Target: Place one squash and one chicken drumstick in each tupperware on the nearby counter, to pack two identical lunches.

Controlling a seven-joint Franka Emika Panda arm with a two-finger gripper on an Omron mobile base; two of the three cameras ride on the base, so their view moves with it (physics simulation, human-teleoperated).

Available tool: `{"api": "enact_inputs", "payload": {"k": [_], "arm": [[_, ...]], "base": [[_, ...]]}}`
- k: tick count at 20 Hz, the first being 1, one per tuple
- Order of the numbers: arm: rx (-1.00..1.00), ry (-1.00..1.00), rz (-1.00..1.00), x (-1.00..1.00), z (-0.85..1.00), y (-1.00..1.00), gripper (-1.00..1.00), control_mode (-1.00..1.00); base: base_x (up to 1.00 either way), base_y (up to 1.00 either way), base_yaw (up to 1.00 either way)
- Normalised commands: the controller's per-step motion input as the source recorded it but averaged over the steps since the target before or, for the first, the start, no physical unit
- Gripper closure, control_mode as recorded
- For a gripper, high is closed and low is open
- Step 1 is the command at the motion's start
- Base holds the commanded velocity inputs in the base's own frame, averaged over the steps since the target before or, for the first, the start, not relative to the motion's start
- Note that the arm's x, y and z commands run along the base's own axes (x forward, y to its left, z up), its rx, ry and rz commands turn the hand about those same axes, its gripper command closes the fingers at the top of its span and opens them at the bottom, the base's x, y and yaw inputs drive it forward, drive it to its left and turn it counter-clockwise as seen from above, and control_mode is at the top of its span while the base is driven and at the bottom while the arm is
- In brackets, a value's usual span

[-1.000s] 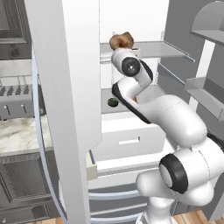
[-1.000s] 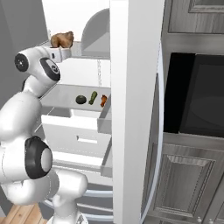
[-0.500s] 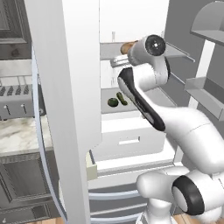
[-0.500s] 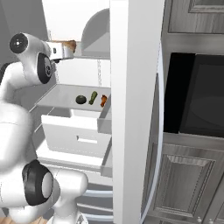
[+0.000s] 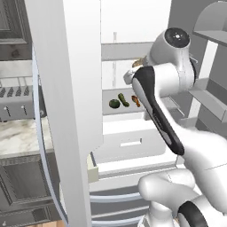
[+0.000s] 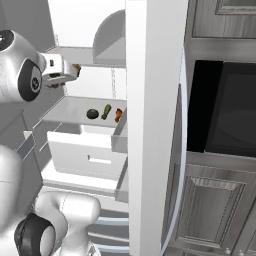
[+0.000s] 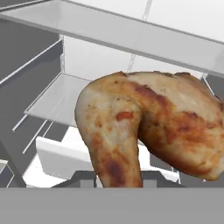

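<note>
The pincer (image 6: pixel 76 71) is pinching a plump golden-brown chicken drumstick (image 7: pixel 153 127), filling the centre of the hand view. Mid-frame on the fridge shelf (image 5: pixel 111 94) are lying a round squash (image 5: pixel 114 103), a slim squash (image 5: pixel 123 99) and an orange-brown drumstick (image 5: pixel 135 101).

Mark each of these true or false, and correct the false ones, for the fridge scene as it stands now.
1. The gripper holds a chicken drumstick. True.
2. The fridge shelf carries a round squash, a slim squash and an orange-brown drumstick. True.
3. The fridge doors are shut. False: they stand open.
4. The toaster sits inside the fridge. False: it stands on the counter left of the fridge.
</note>
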Motion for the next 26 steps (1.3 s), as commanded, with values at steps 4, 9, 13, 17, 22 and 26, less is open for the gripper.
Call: {"api": "enact_inputs", "payload": {"k": [4, 9, 13, 17, 22, 26], "arm": [[0.0, -0.14, 0.04, -0.2, -0.87, -0.21, 1.0, -1.0], [0.0, -0.11, 0.0, -0.26, -0.23, -0.38, 1.0, -1.0], [0.0, -0.01, 0.02, 0.01, 0.0, -0.04, 1.0, -1.0], [0.0, -0.01, 0.01, 0.0, -0.1, -0.05, 1.0, 1.0], [0.0, 0.0, 0.0, 0.0, 0.0, 0.0, 1.0, 1.0], [0.0, 0.0, 0.0, 0.0, 0.0, 0.0, 1.0, 1.0]], "base": [[0.0, 0.0, 0.0], [0.0, 0.0, 0.0], [0.0, 0.0, 0.0], [-0.07, -0.05, 0.0], [-0.91, -0.03, 0.0], [-1.0, 0.0, 0.0]]}}
